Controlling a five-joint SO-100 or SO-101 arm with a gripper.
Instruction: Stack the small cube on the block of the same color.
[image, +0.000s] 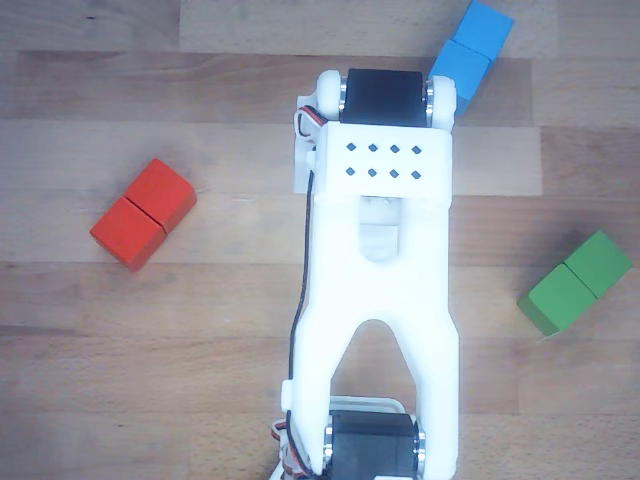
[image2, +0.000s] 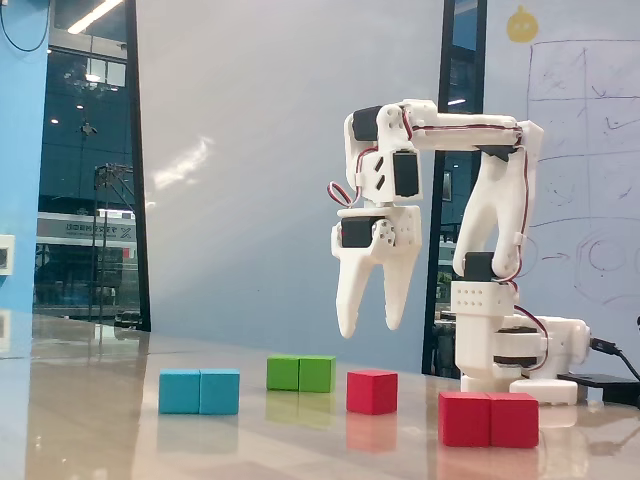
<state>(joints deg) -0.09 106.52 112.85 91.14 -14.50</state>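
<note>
In the fixed view the small cube (image2: 372, 391), plain red, sits on the table just right of centre. My white gripper (image2: 368, 328) hangs straight above it, pointing down, open and empty, with a clear gap down to the cube's top. The block (image2: 489, 419), red with a seam across its middle, lies nearer the camera to the right. The other view, looking down, shows the block (image: 143, 214) at the left. There my arm (image: 380, 290) hides both the small cube and the gripper's fingers.
A blue two-cube block (image2: 199, 391) lies at the left and a green one (image2: 300, 373) behind the middle. From above, the blue block (image: 472, 52) is at the top right and the green (image: 575, 283) at the right. The arm's base (image2: 505, 350) stands behind the red block.
</note>
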